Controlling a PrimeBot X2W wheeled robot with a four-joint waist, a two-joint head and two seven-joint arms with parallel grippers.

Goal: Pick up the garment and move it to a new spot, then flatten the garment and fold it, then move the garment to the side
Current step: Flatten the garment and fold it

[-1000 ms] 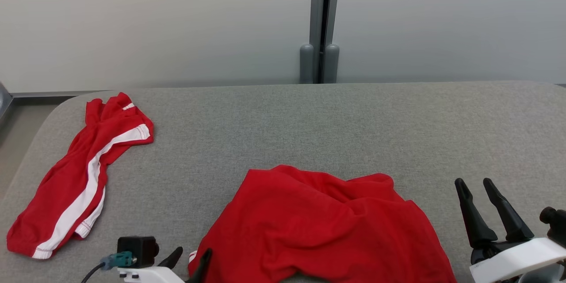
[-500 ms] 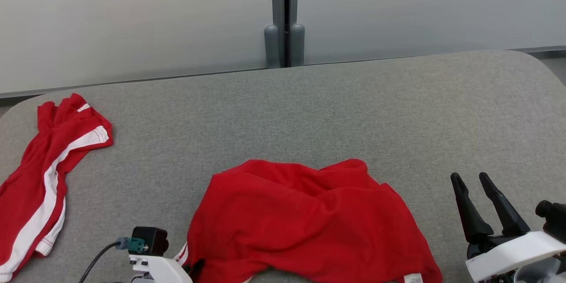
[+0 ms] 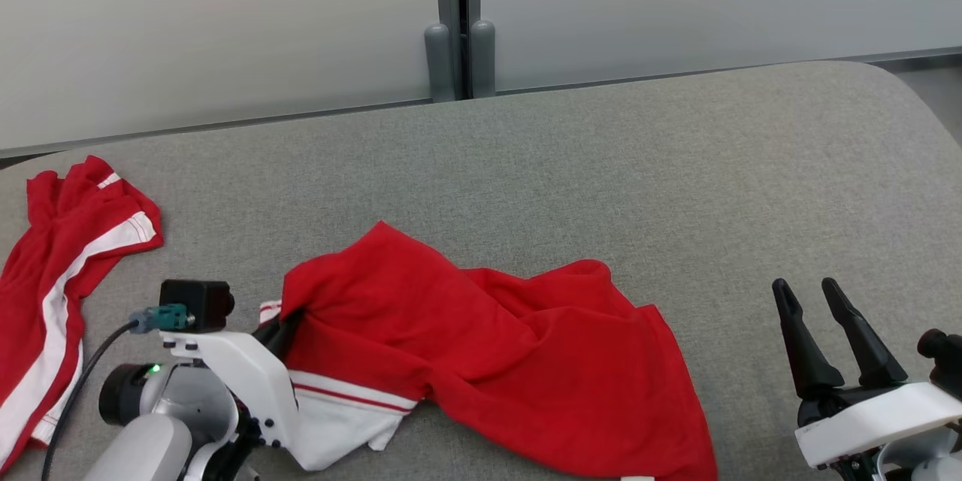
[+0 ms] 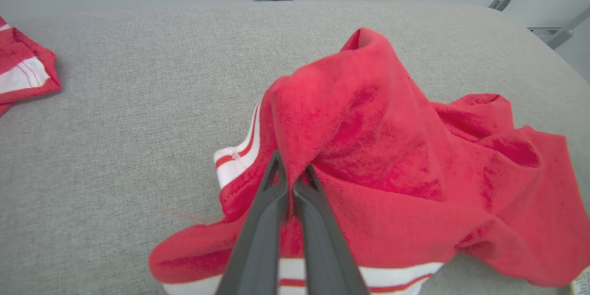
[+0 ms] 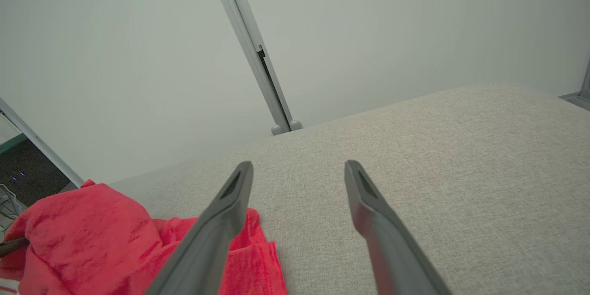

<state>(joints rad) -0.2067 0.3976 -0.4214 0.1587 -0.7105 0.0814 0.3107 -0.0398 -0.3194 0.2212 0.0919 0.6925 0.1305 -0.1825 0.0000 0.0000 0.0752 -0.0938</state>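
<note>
**Student:** Nearest the camera, how does the left gripper [image 4: 291,171] stand?

**Tutor:** Its two dark fingers [image 4: 262,221] are pressed together on a pinch of the red garment [image 3: 518,346]. The cloth rises to a peak at the grip. In the left wrist view, the white hem with red stripes [image 4: 239,156] shows just beside and below the fingers.

**Student:** And the right gripper [image 3: 803,284]?

**Tutor:** It is at the lower right of the head view with its jaws spread wide and nothing between them. It is well apart from the garment's right edge. The right wrist view shows its fingertips above bare grey cushion [image 5: 438,170].

**Student:** Where does the garment lie?

**Tutor:** It lies crumpled on the near middle of the cushion. Its left end is gathered at the left gripper, and the rest trails to the right, resting on the surface.

**Student:** What is farther off?

**Tutor:** A second red garment with a white stripe [image 3: 52,270] lies at the cushion's left edge, apart from the first. Beyond the cushion's far edge stand pale wall panels [image 3: 188,30], joined by a grey post [image 3: 451,15].
</note>
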